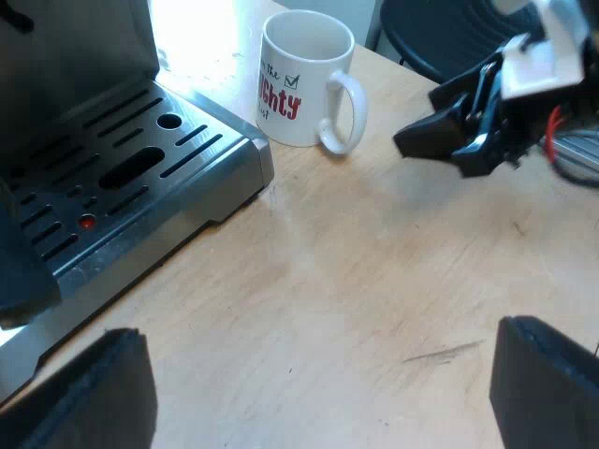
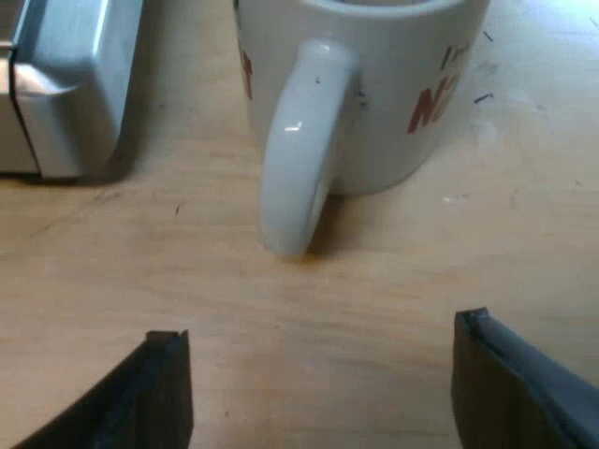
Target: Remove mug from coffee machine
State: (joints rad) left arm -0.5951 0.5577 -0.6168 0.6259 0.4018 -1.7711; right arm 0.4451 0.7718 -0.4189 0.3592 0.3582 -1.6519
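The mug (image 1: 304, 79) stands on the table (image 1: 374, 281) just beside the tray (image 1: 140, 178), so removal seems done. Our right gripper (image 2: 318, 374) faces its handle (image 2: 295, 150), spread wide and empty; our left gripper (image 1: 323, 393) hangs released over the table. We judge only retreat is left.

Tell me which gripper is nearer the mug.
The right gripper: its open jaws face the handle of the mug close up. The left gripper, also open, hangs farther off, over the table by the drip tray.

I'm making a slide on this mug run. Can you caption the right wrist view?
Open right gripper facing the handle of the white mug, standing on the table beside the espresso machine.
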